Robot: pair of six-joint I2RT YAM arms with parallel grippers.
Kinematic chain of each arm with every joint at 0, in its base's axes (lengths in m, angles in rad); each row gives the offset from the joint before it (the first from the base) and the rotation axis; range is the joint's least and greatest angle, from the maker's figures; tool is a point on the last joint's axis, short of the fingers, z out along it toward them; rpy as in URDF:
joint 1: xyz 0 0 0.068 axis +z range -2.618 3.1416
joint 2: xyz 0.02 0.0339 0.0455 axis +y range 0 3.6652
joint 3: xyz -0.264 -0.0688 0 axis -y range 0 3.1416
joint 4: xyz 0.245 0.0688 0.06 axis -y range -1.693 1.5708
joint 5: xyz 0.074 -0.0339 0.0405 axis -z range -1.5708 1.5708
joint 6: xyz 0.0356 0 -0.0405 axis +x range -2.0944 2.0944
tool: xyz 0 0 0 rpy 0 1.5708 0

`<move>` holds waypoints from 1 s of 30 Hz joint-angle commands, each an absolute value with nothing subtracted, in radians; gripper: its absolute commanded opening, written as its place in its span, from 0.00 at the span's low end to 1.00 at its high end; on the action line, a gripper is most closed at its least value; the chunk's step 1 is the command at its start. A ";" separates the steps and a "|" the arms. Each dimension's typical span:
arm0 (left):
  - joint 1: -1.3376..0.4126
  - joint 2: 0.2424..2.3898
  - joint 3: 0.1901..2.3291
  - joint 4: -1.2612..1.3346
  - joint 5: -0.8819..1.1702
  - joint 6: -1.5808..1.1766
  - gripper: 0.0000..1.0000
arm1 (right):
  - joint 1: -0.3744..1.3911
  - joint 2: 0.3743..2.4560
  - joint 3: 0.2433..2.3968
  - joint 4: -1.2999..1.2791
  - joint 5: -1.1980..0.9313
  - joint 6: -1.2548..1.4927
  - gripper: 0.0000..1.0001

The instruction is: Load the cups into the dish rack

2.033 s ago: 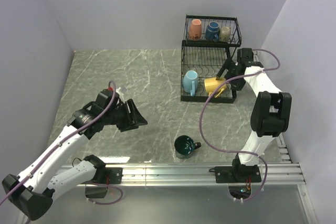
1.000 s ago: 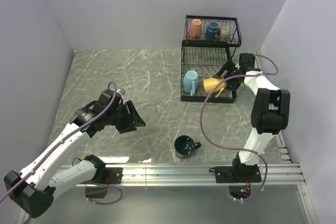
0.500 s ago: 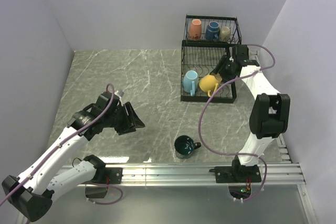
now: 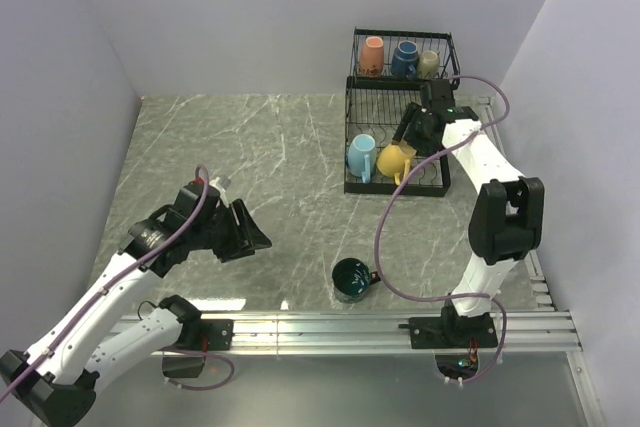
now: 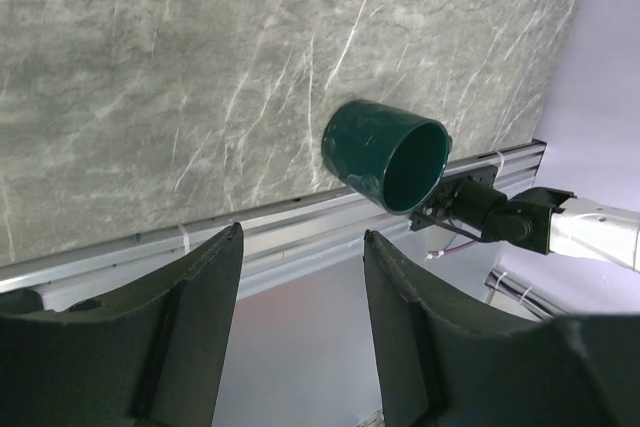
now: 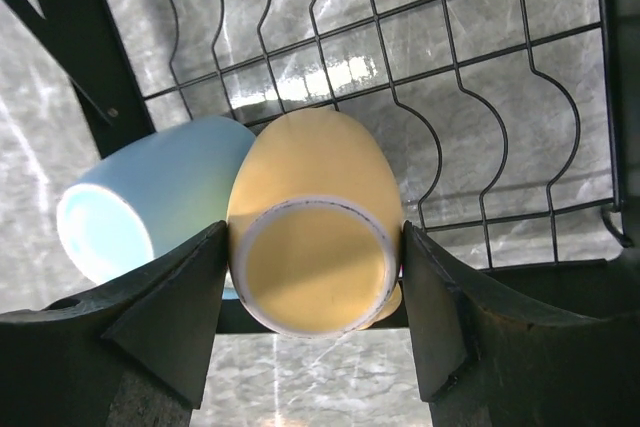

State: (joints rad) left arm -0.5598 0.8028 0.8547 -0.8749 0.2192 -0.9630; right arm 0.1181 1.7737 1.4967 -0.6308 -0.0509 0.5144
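Note:
The black wire dish rack (image 4: 440, 59) stands at the back right. Its upper basket holds the orange-pink (image 4: 372, 55), navy (image 4: 404, 59) and olive-grey (image 4: 428, 65) mugs. In the lower tray (image 6: 470, 127) the light blue mug (image 4: 361, 155) (image 6: 150, 197) stands next to the yellow mug (image 4: 397, 159) (image 6: 315, 232). My right gripper (image 4: 408, 147) (image 6: 315, 277) is shut on the yellow mug's base, mouth down. The dark teal mug (image 4: 352, 278) (image 5: 385, 152) lies on the table near the front rail. My left gripper (image 4: 252, 235) (image 5: 300, 237) is open and empty, left of it.
An aluminium rail (image 4: 380, 327) runs along the near table edge. Grey walls close in the left, back and right sides. The right arm's purple cable (image 4: 385, 237) loops over the table beside the teal mug.
My right gripper has carried the yellow mug left and further into the lower tray, against the light blue mug. My left arm has drawn back a little towards the near left.

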 commanded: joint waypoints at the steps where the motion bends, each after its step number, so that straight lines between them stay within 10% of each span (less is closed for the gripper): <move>1: -0.563 0.773 0.853 -0.914 0.209 -0.950 0.57 | 0.159 1.789 1.618 -0.618 0.047 0.489 0.00; 26: -0.563 0.716 0.850 -0.999 0.190 -0.974 0.57 | 0.287 2.016 1.821 -0.712 0.313 0.479 0.00; 30: -0.563 0.719 0.850 -0.994 0.190 -0.974 0.58 | 0.290 2.008 1.806 -0.698 0.295 0.482 0.34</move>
